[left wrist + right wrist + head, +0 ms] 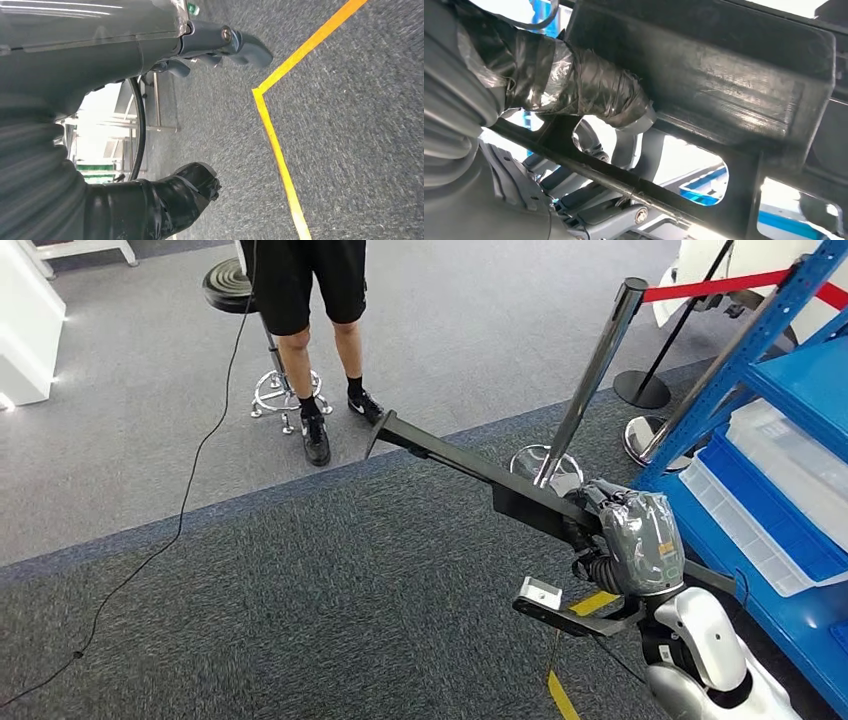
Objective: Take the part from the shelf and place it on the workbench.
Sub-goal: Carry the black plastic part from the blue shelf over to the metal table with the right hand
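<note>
At the lower right of the head view, the right hand (630, 540) grips a long black part (470, 468) that slants up and left over the dark grey carpet (300, 600), its far tip near the feet of a person (310, 290) standing beside a stool (245, 290); the right wrist view shows the taped thumb (589, 90) pressed against the part's black frame. Down the right edge of the head view stands a blue shelf (790, 310) holding clear bins (790, 455), with a stanchion post (590, 380) and red rope (720, 285) just left of it. Over carpet marked with yellow tape (280, 155), the left hand (220, 45) holds nothing, its fingers loosely apart.
</note>
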`<state>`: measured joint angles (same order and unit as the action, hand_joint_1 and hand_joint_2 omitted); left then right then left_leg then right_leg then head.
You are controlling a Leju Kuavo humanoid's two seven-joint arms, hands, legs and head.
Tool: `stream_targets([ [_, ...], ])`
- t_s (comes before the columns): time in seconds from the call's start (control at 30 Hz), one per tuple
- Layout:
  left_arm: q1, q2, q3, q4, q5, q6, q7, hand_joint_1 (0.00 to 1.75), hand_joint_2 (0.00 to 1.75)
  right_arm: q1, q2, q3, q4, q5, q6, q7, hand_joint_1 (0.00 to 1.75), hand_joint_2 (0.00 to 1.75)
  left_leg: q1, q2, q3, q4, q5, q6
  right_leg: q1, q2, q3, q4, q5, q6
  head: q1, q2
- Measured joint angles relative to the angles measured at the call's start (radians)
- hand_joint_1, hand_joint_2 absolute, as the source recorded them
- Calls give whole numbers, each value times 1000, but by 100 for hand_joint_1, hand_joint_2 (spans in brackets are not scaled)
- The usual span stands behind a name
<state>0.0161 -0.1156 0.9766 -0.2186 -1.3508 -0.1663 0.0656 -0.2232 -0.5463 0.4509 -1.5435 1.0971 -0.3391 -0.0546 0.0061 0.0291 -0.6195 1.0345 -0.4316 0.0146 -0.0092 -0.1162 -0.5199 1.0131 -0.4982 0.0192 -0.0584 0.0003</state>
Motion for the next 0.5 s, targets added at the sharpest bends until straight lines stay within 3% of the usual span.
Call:
stream_targets([
  [0.03,0,0,0,0,0,0,0,0,175,0,0,0,0,0,0,0,175,175,1,-2,1,-2,1,2,0,-2,1,0,0,2,0,0],
  [0.1,0,0,0,0,0,0,0,0,175,-1,0,0,-1,-1,0,0,175,175,6,-14,4,-12,7,12,-5,29,-8,25,-23,7,1,0],
  [0.13,-2,0,0,0,-5,-1,1,0,175,6,-3,-1,-2,-7,0,0,175,175,6,-31,5,-16,11,19,-7,58,-45,103,-60,10,1,0],
  [0.2,-6,-10,1,0,-22,4,10,0,175,66,-36,-36,-18,-32,-8,-18,175,175,2,-89,1,-11,15,26,-10,142,-60,109,-51,1,1,0],
  [0.23,-8,-15,1,1,-30,7,14,0,175,101,-54,-60,-29,-43,-15,-28,175,175,-1,-119,-4,-7,17,24,-9,165,-59,93,-33,-4,1,0],
  [0.27,-9,-20,1,1,-35,12,18,0,175,130,-70,-85,-40,-48,-20,-38,175,175,0,-140,-8,-4,19,19,-7,180,-30,19,4,-9,1,0],
  [0.33,-9,-20,1,2,-35,15,19,0,175,146,-74,-110,-51,-39,-25,-43,175,175,3,-157,-15,-5,24,7,-5,166,-27,12,6,-14,2,0],
  [0.4,-9,-19,1,2,-35,18,19,0,175,152,-73,-123,-60,-23,-24,-48,175,175,1,-126,-28,18,8,-2,-7,144,-19,2,14,-24,1,0],
  [0.47,-14,-16,1,2,-33,21,21,0,175,153,-68,-127,-67,-6,-22,-51,175,175,1,-68,-68,109,-46,-8,-7,119,-15,-4,17,-33,-1,0],
  [0.5,-16,-14,1,2,-31,21,22,0,175,154,-63,-126,-69,4,-20,-51,175,175,2,-52,-98,174,-78,-13,-5,106,-15,-3,17,-35,-1,0],
])
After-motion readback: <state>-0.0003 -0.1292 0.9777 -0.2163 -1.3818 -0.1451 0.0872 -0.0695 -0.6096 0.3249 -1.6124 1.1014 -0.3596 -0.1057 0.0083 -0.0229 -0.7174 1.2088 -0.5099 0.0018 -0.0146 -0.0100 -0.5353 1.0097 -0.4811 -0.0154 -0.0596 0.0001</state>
